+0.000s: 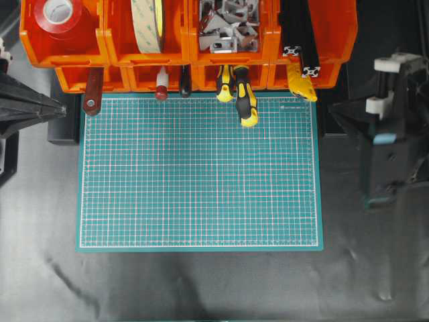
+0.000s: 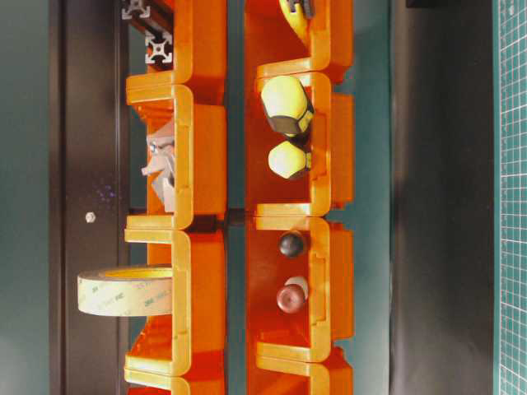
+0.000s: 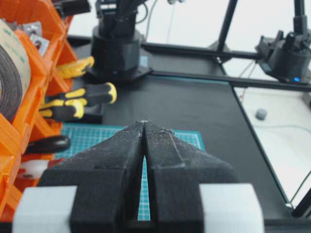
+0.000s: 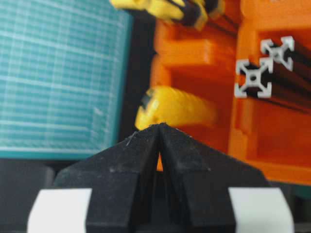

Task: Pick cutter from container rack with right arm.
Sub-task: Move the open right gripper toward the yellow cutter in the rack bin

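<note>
Yellow and ribbed, the cutter lies in the rightmost lower bin of the container rack, its butt end poking out of the open front toward the green cutting mat. In the overhead view the cutter hangs over the mat's top right corner, slanted. Its tip is hidden inside the bin.

One cutter shows. Two screwdrivers with yellow-and-black handles lie side by side in the bin to its left. Two aluminium profile bars with cross-shaped ends sit in the upper bin above the cutter. The overhead view shows four upper bins: one holds a red tape roll, the next a pale tape roll, the third a heap of grey metal brackets. Three dark or reddish handles stick out of the lower left bins.

The right gripper has its two black fingers pressed together at the tips, holding nothing; it points at the cutter's end from just in front, without touching it. The left gripper is likewise closed and empty, held just left of the mat's top left corner, well apart from the cutter.
</note>
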### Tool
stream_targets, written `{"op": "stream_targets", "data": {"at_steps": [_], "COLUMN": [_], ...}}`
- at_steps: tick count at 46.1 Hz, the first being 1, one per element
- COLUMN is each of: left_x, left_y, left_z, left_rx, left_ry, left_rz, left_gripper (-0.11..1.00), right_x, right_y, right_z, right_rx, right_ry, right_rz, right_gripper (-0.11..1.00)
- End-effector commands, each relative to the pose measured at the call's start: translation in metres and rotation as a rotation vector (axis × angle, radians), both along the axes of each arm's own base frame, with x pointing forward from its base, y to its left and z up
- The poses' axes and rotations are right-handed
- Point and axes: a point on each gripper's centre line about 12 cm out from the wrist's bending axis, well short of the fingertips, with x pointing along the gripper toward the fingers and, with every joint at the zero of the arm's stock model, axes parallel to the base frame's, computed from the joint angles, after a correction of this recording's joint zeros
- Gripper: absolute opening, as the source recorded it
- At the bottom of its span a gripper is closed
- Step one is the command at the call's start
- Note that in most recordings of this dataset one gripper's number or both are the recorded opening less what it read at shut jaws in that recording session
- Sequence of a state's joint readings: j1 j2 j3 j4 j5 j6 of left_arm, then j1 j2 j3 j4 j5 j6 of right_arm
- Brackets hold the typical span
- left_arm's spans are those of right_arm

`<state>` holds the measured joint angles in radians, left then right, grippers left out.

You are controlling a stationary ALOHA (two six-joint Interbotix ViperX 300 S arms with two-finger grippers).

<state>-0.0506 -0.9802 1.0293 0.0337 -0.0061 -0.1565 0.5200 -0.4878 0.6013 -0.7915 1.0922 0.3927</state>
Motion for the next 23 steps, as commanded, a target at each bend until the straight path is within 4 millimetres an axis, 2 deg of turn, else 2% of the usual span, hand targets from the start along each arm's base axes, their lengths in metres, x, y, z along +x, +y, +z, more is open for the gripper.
{"op": "stream_targets", "data": {"at_steps": [1, 7, 15, 19, 23], "left_x": [0.004, 0.006, 0.005, 0.004, 0.004], "left_y": [0.000, 0.000, -0.001, -0.002, -0.002], "left_z": [0.006, 0.005, 0.007, 0.008, 0.009], "left_rx": [0.000, 0.003, 0.004, 0.005, 0.006], "left_ry": [-0.009, -0.002, -0.016, -0.022, -0.023], "left_rz": [0.001, 0.000, -0.004, -0.007, -0.010], "left_gripper": [0.00, 0.00, 0.00, 0.00, 0.00], "right_x": [-0.001, 0.001, 0.009, 0.010, 0.011], "right_y": [0.005, 0.014, 0.020, 0.019, 0.012], "right_z": [-0.002, -0.018, -0.031, -0.035, -0.042], "right_rx": [-0.124, -0.211, -0.191, -0.167, -0.146], "right_ry": [0.026, 0.071, 0.063, 0.043, 0.021], "right_rz": [-0.021, 0.002, 0.012, -0.003, -0.036], "right_gripper": [0.01, 0.01, 0.03, 0.19, 0.42]}}
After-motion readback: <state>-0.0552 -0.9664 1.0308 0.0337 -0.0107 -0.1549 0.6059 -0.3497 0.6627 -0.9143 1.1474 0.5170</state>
